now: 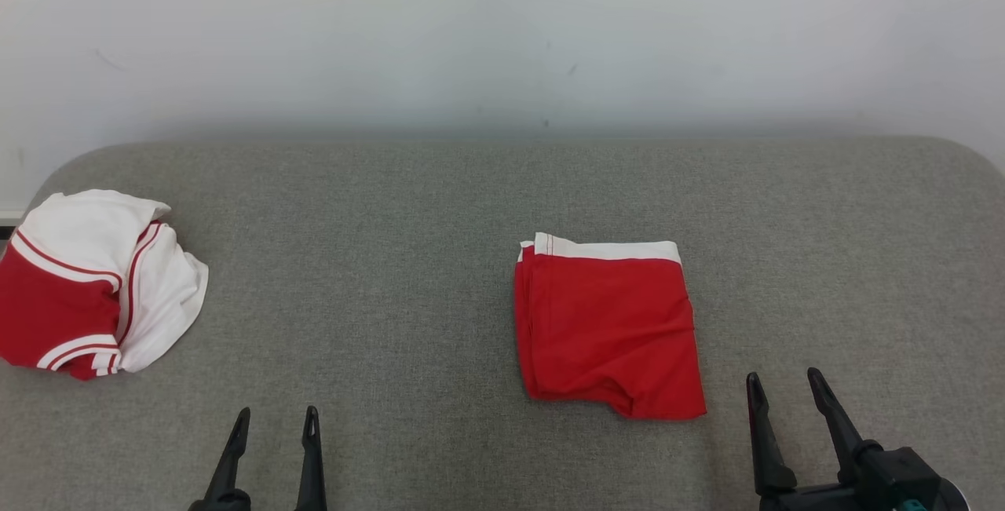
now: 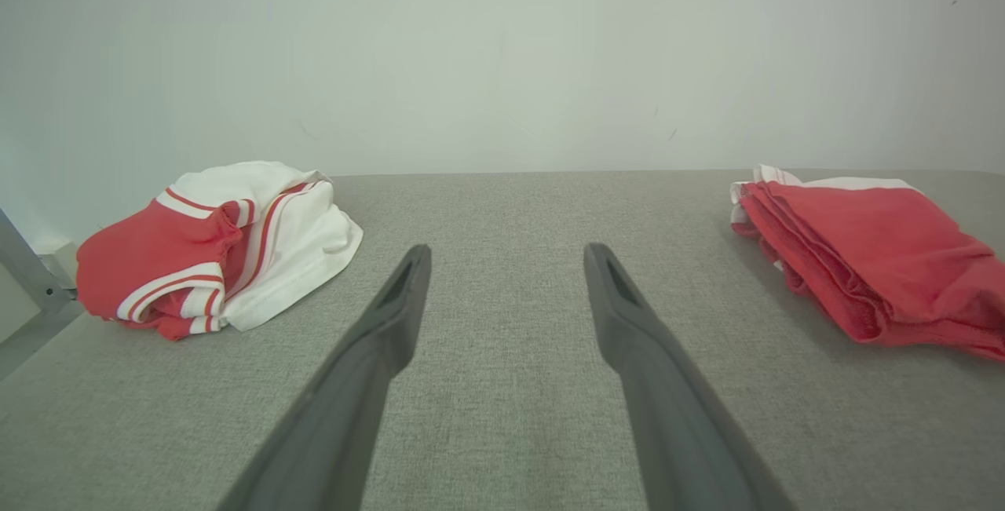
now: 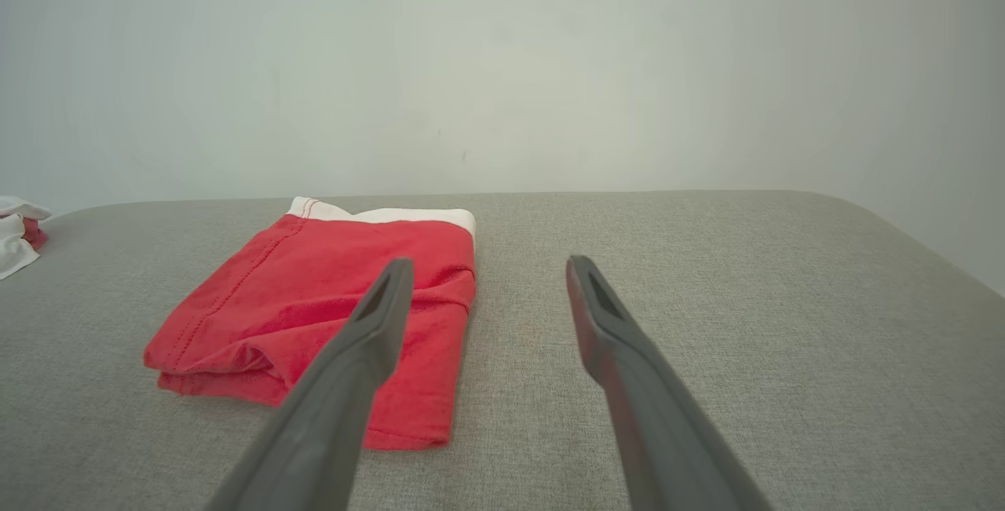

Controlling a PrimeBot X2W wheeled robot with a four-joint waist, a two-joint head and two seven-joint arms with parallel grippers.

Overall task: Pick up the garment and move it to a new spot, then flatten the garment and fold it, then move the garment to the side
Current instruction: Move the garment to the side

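Both my left gripper [image 1: 277,414] and right gripper [image 1: 783,376] stand wide and empty at the grey table's [image 1: 408,260] near edge, the folded red garment [image 1: 608,330] right of its centre, and I fear pinching only one layer would drag the fold open.

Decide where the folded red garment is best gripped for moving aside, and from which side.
Probably the right-hand edge of the folded red garment, approached from the right by the open right gripper, which sits beside it. The stack lies flat and thin, so slide one finger under and pinch all layers.
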